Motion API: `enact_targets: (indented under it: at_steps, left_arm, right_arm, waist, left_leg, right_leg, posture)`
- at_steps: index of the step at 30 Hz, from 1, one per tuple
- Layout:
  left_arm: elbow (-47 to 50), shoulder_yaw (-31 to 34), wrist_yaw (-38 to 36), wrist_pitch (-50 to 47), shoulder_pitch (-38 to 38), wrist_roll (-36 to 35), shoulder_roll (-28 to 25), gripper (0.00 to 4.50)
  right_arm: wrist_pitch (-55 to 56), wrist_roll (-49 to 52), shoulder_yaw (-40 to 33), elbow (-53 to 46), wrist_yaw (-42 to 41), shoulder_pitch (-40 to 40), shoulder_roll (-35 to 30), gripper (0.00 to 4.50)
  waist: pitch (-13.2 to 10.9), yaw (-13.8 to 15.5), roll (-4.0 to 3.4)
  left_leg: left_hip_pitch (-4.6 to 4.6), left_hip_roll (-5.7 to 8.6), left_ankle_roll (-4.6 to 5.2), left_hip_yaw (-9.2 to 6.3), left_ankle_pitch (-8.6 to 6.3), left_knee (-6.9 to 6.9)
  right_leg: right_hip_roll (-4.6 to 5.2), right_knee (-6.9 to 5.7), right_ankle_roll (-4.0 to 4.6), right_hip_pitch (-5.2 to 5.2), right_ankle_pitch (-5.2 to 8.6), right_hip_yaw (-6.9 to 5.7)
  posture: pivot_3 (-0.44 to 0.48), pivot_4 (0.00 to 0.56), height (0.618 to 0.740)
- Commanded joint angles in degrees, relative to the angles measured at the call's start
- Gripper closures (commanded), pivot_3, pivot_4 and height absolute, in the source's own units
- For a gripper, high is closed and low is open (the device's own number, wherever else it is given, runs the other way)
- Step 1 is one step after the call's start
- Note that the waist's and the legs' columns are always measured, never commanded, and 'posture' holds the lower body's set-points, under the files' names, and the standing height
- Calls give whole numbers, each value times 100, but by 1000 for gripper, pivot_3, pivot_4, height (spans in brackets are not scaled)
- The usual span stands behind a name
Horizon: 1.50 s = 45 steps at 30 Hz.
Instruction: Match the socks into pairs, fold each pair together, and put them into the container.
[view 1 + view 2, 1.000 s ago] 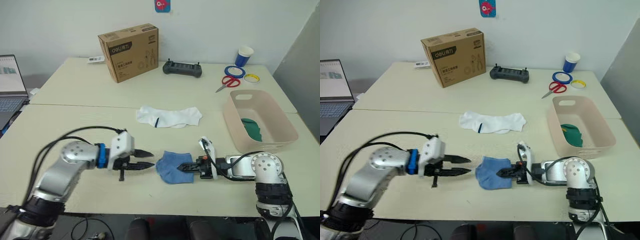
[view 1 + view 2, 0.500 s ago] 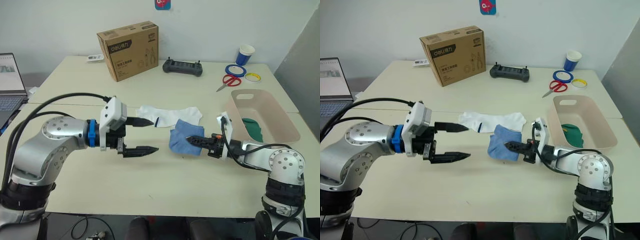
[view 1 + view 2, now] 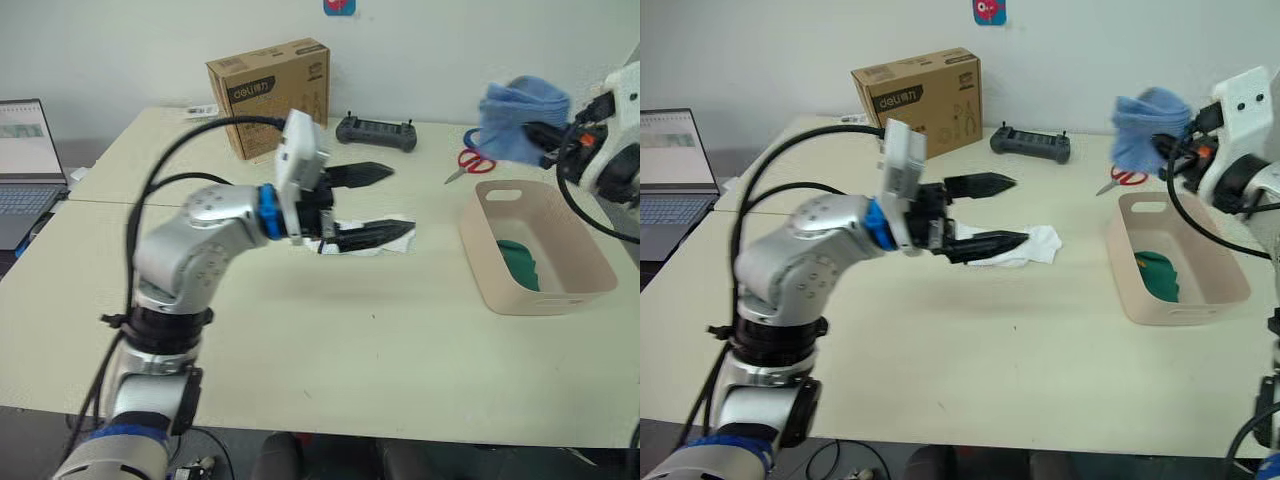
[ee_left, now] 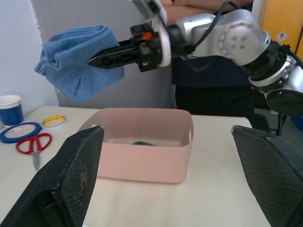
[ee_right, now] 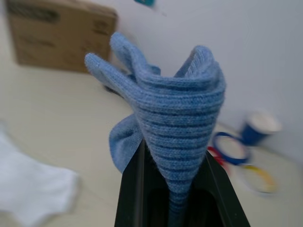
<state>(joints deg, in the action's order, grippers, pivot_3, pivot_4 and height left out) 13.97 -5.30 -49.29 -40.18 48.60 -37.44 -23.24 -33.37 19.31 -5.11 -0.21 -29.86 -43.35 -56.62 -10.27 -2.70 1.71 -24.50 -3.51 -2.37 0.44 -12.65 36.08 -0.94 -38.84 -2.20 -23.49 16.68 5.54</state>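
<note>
My right gripper [image 3: 533, 132] is shut on the bunched light blue socks [image 3: 518, 118] and holds them high in the air, above the far end of the pale pink container [image 3: 482, 238]. A dark green sock [image 3: 521, 263] lies inside the container. In the right wrist view the blue socks [image 5: 176, 124] are pinched between the two fingers. My left gripper [image 3: 400, 200] is open and hovers over the middle of the table. Its lower finger hides part of the white socks [image 3: 1038, 243], which lie flat on the table.
A brown cardboard box [image 3: 270, 92] and a black controller [image 3: 375, 131] stand at the back of the table. Red scissors [image 3: 467, 164], tape rolls [image 4: 20, 132] and a blue cup [image 4: 10, 109] lie behind the container. A laptop [image 3: 27, 165] sits far left.
My right gripper has lifted the blue socks off the table, up and rightward over the container. My left arm has risen and reached forward over the white socks, still open.
</note>
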Motion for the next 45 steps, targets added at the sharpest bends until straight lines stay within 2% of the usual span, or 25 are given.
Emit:
enact_targets:
  at_steps: [1, 4, 8, 12, 20, 26, 36, 42, 44, 45]
  left_arm:
    - [-114, -77, 235, 246, 387, 294, 203, 16]
    - [-176, -207, 260, 288, 491, 432, 318, 16]
    - [-83, -359, 185, 330, 411, 542, 345, 16]
    - [169, -492, 155, 234, 237, 556, 306, 16]
    - [382, -608, -26, 152, -1, 622, 114, 16]
    - [359, -721, -260, 193, -28, 688, -8, 16]
    - [162, -1017, -544, 390, 35, 1059, -98, 16]
    - [-31, -1114, -643, 437, 142, 1241, -51, 16]
    - [-128, -1099, -617, 475, 198, 1302, 21, 0]
    - [-144, -1085, -621, 487, 200, 1314, 33, 0]
  right_arm:
    - [1966, -1346, 649, 739, -448, 40, -425, 4500]
    - [2969, -2209, 1215, 1418, -761, 26, -611, 4500]
    - [3774, -2976, 1721, 2103, -1114, -7, -610, 4500]
    - [4066, -3405, 1936, 2334, -1363, 194, -598, 4500]
    - [4109, -3323, 1813, 2122, -2314, 687, -707, 4500]
    - [4124, -3243, 1742, 1943, -3017, 736, -811, 4500]
    - [4076, -3331, 1744, 1985, -3406, 978, -757, 4500]
    - [4118, -3382, 1824, 2220, -3558, 834, -608, 4500]
    - [4244, -3434, 1821, 2343, -3481, 746, -557, 3778]
    - [4236, -3431, 1809, 2375, -3507, 717, -553, 3570]
  waist:
    - [-2, -16, -3]
    - [-1, -30, -6]
    - [-3, -31, -10]
    - [-3, -19, -11]
    - [-3, -2, -12]
    - [-3, -3, -14]
    - [-3, 30, -14]
    - [-3, 35, -14]
    - [-3, 38, -14]
    - [-3, 39, -14]
  left_leg:
    - [1, 0, 0, 1, 0, 1]
    - [7, 0, -1, 1, 1, -1]
    - [10, 1, -14, 4, 9, 1]
    - [11, 1, -20, 4, 12, 4]
    - [21, 1, -23, -3, 14, 15]
    - [35, 2, -19, -1, 11, 27]
    - [34, 1, -8, -4, 5, 56]
    - [36, 2, -3, -7, 2, 76]
    - [36, 2, -3, -7, 2, 82]
    - [36, 2, -3, -7, 2, 86]
  right_leg:
    - [0, -4, 0, -1, 0, 1]
    - [-2, -6, 1, 0, 0, 1]
    - [0, -12, 2, 1, -1, 5]
    - [3, -13, 3, 5, -1, 3]
    - [3, -18, 4, 21, -2, -2]
    - [4, -23, 3, 35, -2, 1]
    - [3, -28, 3, 44, -2, 0]
    - [2, -40, 3, 51, -3, -2]
    - [2, -45, 1, 53, -4, -2]
    - [2, -48, 0, 53, -4, -2]
  posture:
    - [0, 150, 740]
    - [0, 150, 740]
    - [0, 150, 740]
    - [0, 150, 740]
    - [0, 150, 740]
    - [0, 150, 740]
    - [0, 150, 740]
    - [0, 150, 740]
    - [0, 150, 740]
    - [0, 150, 740]
